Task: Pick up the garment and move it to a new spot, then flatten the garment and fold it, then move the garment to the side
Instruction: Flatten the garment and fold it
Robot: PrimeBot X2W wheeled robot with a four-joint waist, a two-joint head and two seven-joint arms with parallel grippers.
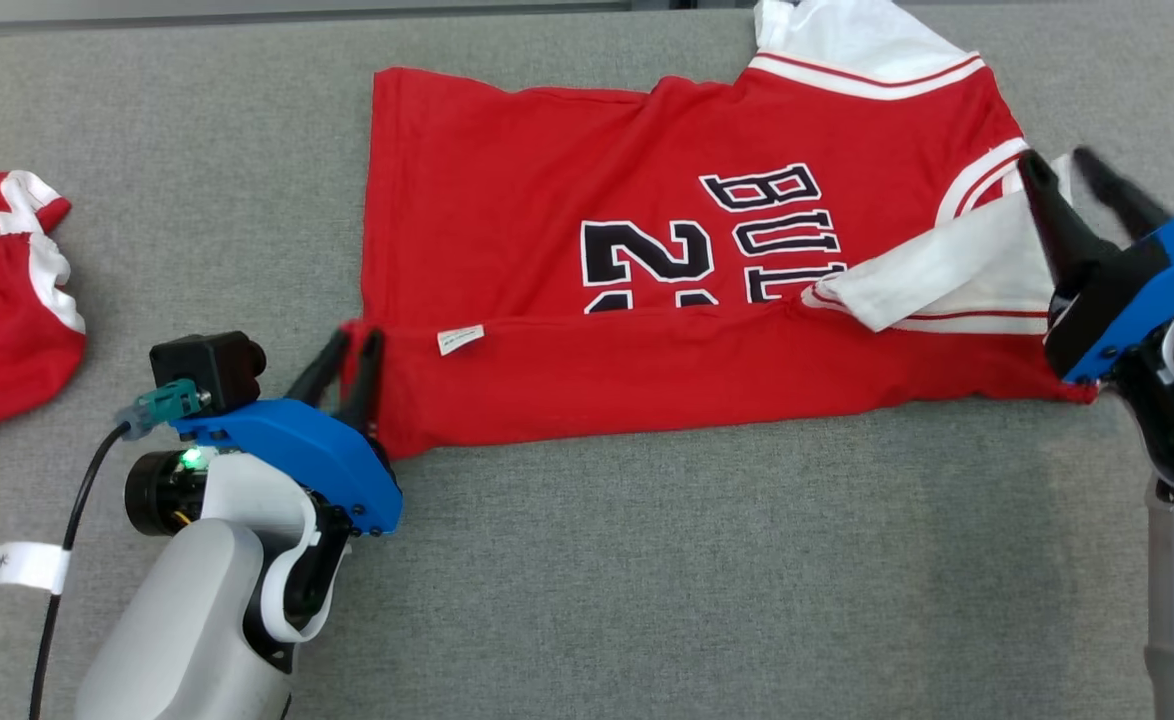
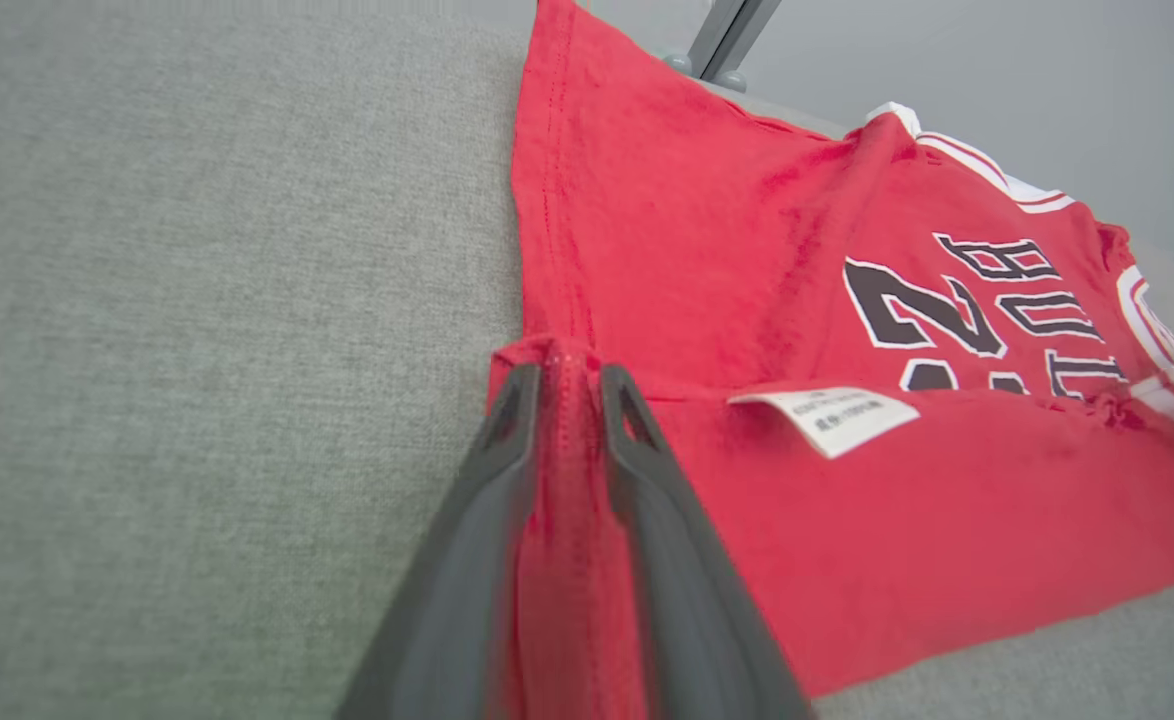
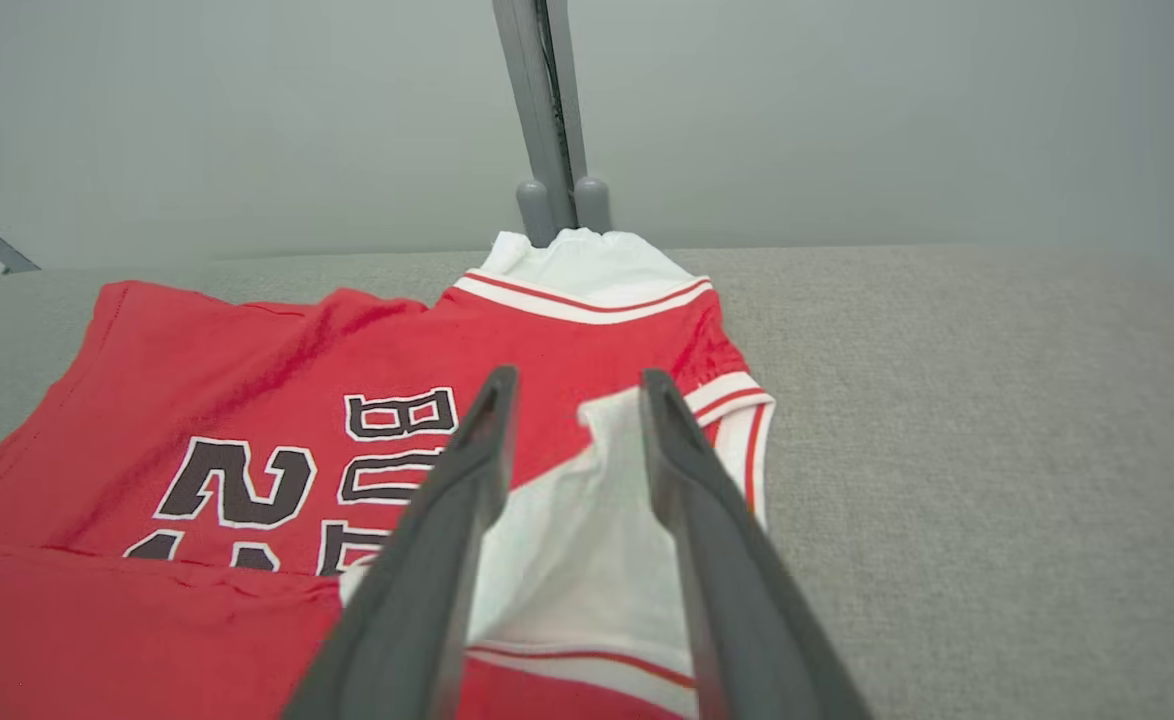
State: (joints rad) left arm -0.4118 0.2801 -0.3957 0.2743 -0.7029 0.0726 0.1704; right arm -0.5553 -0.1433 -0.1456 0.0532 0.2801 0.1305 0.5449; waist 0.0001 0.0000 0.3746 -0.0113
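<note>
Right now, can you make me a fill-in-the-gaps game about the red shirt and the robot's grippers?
The red basketball jersey lies on a ___ cloth-covered table. Its fully visible big black number is ___. The open right gripper points at the jersey's ___ sleeve. The left gripper has ___ cloth between its fingers.
Missing words: grey, 2, white, red.

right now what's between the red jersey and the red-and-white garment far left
Mostly bare grey felt tabletop; head view shows the black wrist camera at its near edge.
</note>
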